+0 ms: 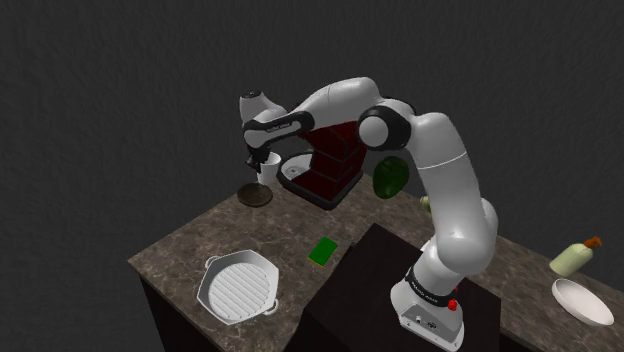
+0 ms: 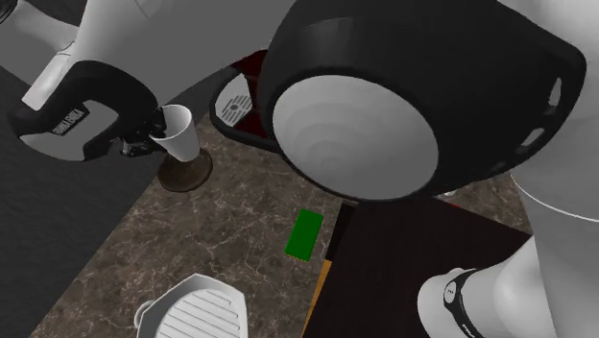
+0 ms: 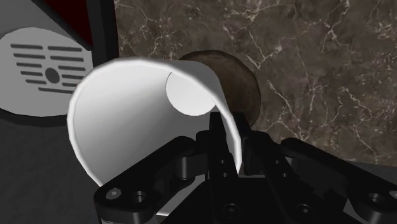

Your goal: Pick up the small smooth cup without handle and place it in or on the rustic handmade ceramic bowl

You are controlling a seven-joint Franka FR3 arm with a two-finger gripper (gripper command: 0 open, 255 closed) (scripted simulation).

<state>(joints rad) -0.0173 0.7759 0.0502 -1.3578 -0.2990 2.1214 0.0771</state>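
claw [image 3: 233, 137] pinches cup [image 3: 127, 121] rim above bowl [image 3: 245, 86]

Over bowl [image 1: 256, 195]: gripper [image 1: 259, 160] w/ cup [image 2: 179, 132] hangs there.
Coffee machine [image 1: 325, 165]: tall, just beside bowl, blocks that side.
Counter [image 1: 200, 240] btw bowl & grill pan [image 1: 238, 287]: bare, open.
Green card [image 1: 322, 251]: flat, low.

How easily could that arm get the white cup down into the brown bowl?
Probably easily: the fingers clasp the rim of the cup, which hangs just above the bowl, and nothing stands between them.
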